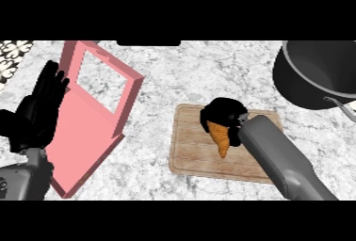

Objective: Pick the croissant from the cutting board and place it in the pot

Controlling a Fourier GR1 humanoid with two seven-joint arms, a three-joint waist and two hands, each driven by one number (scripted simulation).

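Croissant (220, 138) sits on the wooden cutting board (191, 157), and the right hand (224, 113) is down on top of it, black fingers curled round its far end while the pointed near end sticks out toward the bottom of the view. The grey right forearm (278, 155) runs in from the lower right, crossing the board's right half. Off to the far right, close to the board's far corner, stands the dark pot (306, 89), a thin handle showing at its near side. Over on the left, the left hand (38, 113) rests open, fingers straight and pointing far, just beside a pink tray (83, 136) lying on the marbled counter (181, 80).
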